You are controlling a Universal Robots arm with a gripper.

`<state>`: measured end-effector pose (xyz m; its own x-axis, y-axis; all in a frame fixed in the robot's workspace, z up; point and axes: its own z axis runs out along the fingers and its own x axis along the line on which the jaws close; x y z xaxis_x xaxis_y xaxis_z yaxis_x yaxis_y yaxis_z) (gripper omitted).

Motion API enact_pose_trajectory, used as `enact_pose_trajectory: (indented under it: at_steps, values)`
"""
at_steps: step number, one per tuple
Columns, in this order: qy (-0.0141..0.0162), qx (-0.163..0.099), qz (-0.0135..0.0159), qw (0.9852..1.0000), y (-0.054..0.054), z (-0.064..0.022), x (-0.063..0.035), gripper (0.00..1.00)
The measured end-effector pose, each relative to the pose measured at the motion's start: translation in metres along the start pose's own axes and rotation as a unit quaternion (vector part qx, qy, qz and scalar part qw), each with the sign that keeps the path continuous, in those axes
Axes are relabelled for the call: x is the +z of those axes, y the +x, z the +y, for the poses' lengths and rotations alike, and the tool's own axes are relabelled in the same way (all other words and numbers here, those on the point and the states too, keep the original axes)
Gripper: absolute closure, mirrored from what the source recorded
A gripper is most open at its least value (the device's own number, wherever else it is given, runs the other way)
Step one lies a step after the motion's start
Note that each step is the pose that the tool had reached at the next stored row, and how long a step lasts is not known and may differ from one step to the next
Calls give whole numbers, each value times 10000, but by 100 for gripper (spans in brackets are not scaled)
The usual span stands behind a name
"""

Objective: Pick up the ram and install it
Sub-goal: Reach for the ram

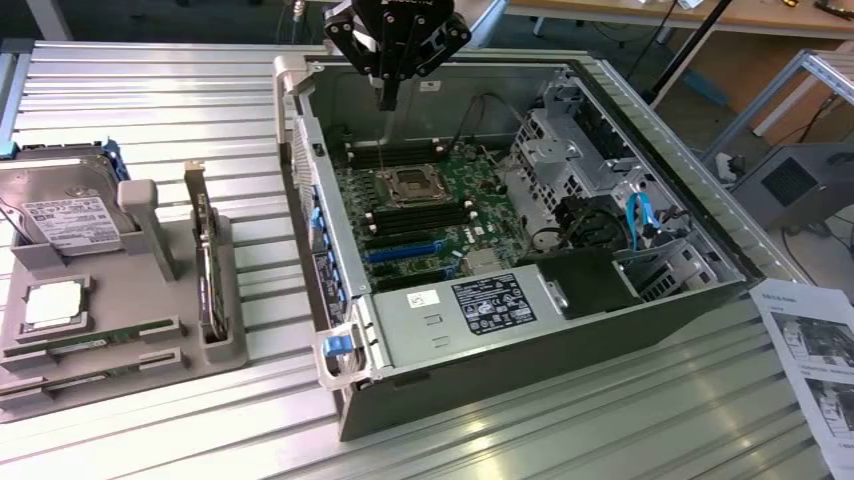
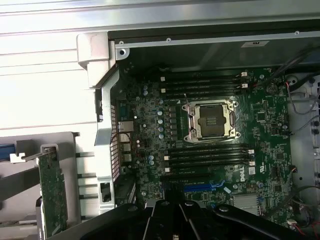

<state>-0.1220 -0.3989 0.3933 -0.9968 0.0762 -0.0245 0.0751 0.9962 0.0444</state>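
Observation:
My gripper (image 1: 387, 100) hangs shut and empty over the far end of the open computer case (image 1: 694, 300), above the motherboard (image 1: 427, 205). In the wrist view its dark fingers (image 2: 172, 220) are pressed together over the board (image 2: 260, 130). The black memory slots (image 2: 205, 86) lie beside the open processor socket (image 2: 210, 120), with more slots (image 2: 210, 157) on its other side. The ram (image 1: 100, 342), a narrow green stick, lies far off in the grey tray (image 1: 234, 350) at the exterior view's left. A second like stick (image 1: 80, 378) lies just in front of it.
The tray also holds a hard drive (image 1: 67, 215), a square silver processor (image 1: 54, 303) and a board standing on edge (image 1: 207, 270), seen in the wrist view as a green card (image 2: 52, 195). The power supply (image 1: 494, 305), blue cables (image 1: 638, 215) and case walls crowd the board. A paper sheet (image 1: 814, 350) lies at the right.

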Motion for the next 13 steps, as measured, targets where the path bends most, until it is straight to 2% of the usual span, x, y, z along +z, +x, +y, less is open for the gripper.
enact_pose_trajectory:
  at_steps: [7, 13]
  values:
    - [0, 1, 0, 10000, 12, -1, -1, 89]
    - [0, 0, 0, 10000, 74, -6, -2, 89]
